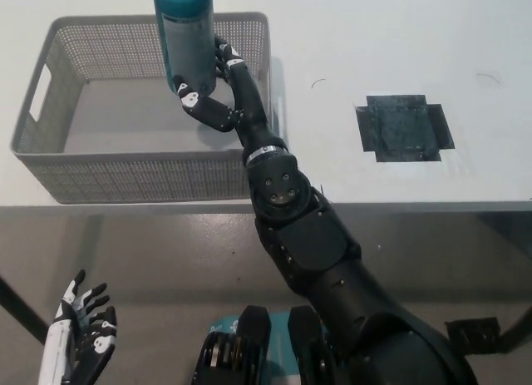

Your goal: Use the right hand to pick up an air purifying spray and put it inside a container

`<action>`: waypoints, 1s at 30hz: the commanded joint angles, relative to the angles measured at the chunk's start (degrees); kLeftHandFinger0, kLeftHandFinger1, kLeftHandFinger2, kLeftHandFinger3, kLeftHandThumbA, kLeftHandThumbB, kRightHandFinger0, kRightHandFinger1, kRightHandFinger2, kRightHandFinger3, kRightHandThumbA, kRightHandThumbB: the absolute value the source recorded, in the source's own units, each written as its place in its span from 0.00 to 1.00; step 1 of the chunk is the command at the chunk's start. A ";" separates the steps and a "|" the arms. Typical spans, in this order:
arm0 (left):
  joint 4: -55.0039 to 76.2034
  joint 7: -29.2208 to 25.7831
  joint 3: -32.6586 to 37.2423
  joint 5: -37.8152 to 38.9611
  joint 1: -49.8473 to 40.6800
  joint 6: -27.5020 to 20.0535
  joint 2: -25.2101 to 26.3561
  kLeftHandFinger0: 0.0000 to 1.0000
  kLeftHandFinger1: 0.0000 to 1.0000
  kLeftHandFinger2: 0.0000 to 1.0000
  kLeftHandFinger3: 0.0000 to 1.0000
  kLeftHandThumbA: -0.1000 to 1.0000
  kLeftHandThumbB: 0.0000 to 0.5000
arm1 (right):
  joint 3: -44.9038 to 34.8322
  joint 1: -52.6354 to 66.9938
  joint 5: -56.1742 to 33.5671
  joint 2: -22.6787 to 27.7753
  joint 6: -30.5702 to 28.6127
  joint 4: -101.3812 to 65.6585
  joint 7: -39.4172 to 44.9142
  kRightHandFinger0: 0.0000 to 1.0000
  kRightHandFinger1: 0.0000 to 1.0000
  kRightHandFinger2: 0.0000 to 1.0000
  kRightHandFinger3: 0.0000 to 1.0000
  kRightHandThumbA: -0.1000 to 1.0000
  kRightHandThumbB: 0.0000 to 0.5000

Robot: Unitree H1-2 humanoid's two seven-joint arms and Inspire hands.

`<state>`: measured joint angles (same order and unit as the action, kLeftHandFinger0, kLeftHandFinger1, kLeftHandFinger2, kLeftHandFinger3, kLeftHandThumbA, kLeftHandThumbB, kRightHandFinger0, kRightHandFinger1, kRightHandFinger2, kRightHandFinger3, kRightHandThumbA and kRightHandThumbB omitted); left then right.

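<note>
Gripping the teal spray can (184, 36), right robot hand (209, 90) above the basket's (150, 173) open interior.

Black right arm (299, 227), white left hand (83, 339)

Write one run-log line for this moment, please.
right hand: shut on teal spray can | can: upright, over grey basket | left hand: open, low at left, idle

One head camera looks steeply down (from above) onto the table (399, 36).
</note>
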<state>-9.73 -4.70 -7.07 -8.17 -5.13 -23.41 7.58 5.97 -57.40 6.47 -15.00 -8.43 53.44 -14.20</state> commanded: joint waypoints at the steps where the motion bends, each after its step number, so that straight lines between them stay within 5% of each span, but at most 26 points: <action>1: 0.89 -0.42 -0.29 0.33 0.06 -1.24 0.91 0.75 0.81 0.84 1.00 0.59 0.56 | 0.36 -0.39 -1.45 0.88 0.47 0.86 6.26 1.00 1.00 1.00 1.00 0.34 1.00; 9: 1.16 0.16 -0.27 1.13 -0.46 -0.35 1.01 0.78 0.83 0.86 1.00 0.49 0.52 | -0.14 -0.56 -3.52 2.25 1.04 -3.59 11.48 1.00 1.00 1.00 1.00 0.48 1.00; 12: 1.30 0.49 -0.04 1.49 -1.20 -0.77 1.07 0.85 0.84 0.88 1.00 0.49 0.61 | 0.07 0.39 -4.26 3.47 2.22 -9.93 14.01 1.00 1.00 1.00 1.00 0.59 1.00; 17: 0.93 -0.34 -0.09 0.07 -1.39 -0.37 1.05 0.87 0.83 0.85 1.00 0.50 0.58 | -0.85 0.97 -5.69 4.79 6.86 -20.00 15.27 1.00 1.00 1.00 1.00 0.53 1.00; 24: 0.85 -0.56 -0.11 -0.41 -2.06 -1.38 1.28 0.84 0.81 0.84 1.00 0.48 0.57 | -1.43 2.37 -5.02 9.40 11.57 -40.38 16.28 1.00 1.00 1.00 1.00 0.63 1.00; 30: 0.52 -0.38 -0.39 0.15 -2.14 -1.72 1.69 0.81 0.80 0.83 1.00 0.52 0.61 | -1.50 7.84 -2.27 17.06 11.31 -61.83 18.37 1.00 1.00 1.00 1.00 0.53 1.00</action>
<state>-9.97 -4.67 -6.90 -7.88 -6.42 -22.90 7.61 5.20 -50.86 3.05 -4.43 -0.20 15.06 -0.03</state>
